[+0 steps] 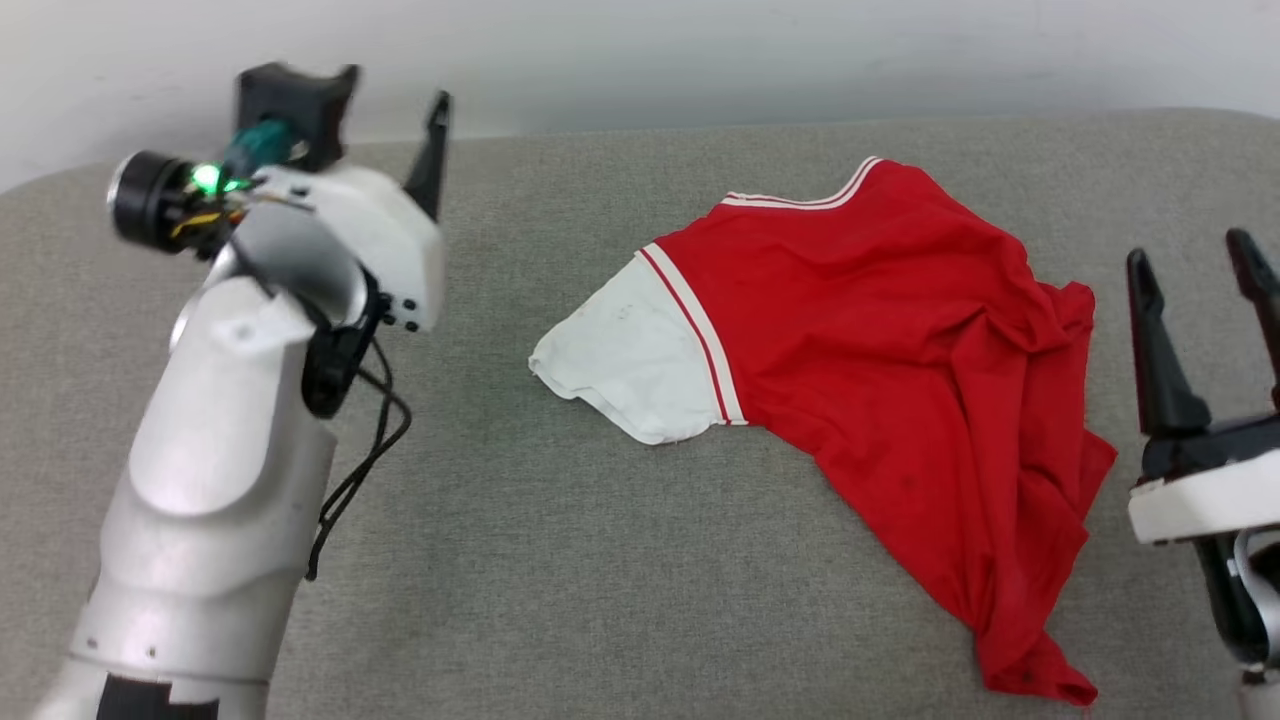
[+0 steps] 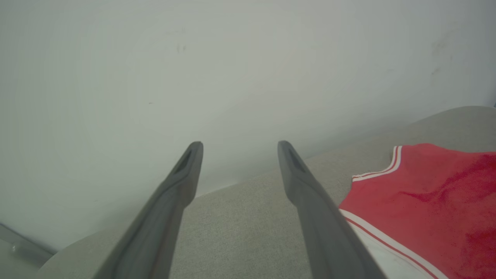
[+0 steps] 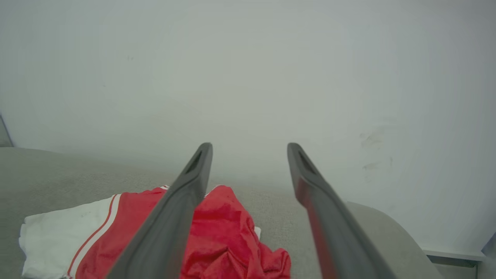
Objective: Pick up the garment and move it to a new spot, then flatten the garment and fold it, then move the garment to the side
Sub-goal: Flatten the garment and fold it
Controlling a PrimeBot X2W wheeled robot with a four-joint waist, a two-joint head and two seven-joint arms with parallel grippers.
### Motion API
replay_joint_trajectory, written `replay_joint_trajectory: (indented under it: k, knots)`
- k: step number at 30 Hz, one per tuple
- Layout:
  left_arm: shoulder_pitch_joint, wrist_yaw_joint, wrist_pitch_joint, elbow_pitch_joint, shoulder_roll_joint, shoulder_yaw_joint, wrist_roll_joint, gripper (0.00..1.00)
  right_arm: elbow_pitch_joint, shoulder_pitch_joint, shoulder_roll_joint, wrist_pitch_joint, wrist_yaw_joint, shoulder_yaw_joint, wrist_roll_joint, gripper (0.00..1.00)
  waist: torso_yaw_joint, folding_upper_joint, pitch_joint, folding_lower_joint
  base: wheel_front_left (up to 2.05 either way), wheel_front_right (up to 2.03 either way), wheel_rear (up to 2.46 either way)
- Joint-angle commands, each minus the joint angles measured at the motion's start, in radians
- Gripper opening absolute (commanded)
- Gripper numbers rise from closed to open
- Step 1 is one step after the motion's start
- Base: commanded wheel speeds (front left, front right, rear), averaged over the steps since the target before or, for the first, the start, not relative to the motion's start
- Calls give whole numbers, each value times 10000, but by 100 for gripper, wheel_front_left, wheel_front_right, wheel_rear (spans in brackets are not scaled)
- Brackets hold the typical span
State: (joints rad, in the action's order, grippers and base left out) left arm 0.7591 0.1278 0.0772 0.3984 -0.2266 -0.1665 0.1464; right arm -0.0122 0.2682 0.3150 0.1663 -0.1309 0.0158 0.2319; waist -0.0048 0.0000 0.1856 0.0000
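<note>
Right of centre in the head view, the garment is lying crumpled on the grey woven surface. Soft red cloth is bunching into deep folds along its right side and tapering to a point at the lower right. One white sleeve with red-and-white striped trim is spreading flat toward frame centre.

The garment is sitting between the two grippers and touching neither. The right gripper is hanging just beside the garment's right edge, at the right frame border. The left gripper is hovering well apart from it, at the upper left of the head view.

The left wrist view is showing the garment at lower right, past the fingers. The right wrist view is showing it at lower left, partly behind one finger.

Both grippers are standing spread wide, their long, dark, tapered fingers holding nothing.

The pale left forearm is rising from the lower left with the wrist bent, a green light glowing and a black cable looping below it.
</note>
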Motion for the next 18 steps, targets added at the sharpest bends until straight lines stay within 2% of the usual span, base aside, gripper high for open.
replay_joint_trajectory:
  k: [1, 5, 10, 18]
  knots:
    - [361, 12, 531, 246, -134, -511, 415, 100, 405, -339, -201, -132, 3, 93, -175, 100, -87, 0, 80, 0, 0, 0, 0]
    - [1385, 9, 2483, 830, -704, -2140, 2013, 100, 1347, -901, -613, -553, 4, 265, -463, 100, -258, 0, 282, 0, 0, 0, 0]
    - [2396, 11, 4740, 1126, -1403, -3979, 3721, 100, 1905, -1104, -713, -947, 3, 91, -685, 100, -545, 0, 606, 0, 0, 0, 0]
    - [3422, 13, 7278, 1378, -2103, -5940, 5645, 100, 2336, -736, -776, -1200, 4, -226, -724, 100, -1034, 0, 1296, 0, 0, 0, 0]
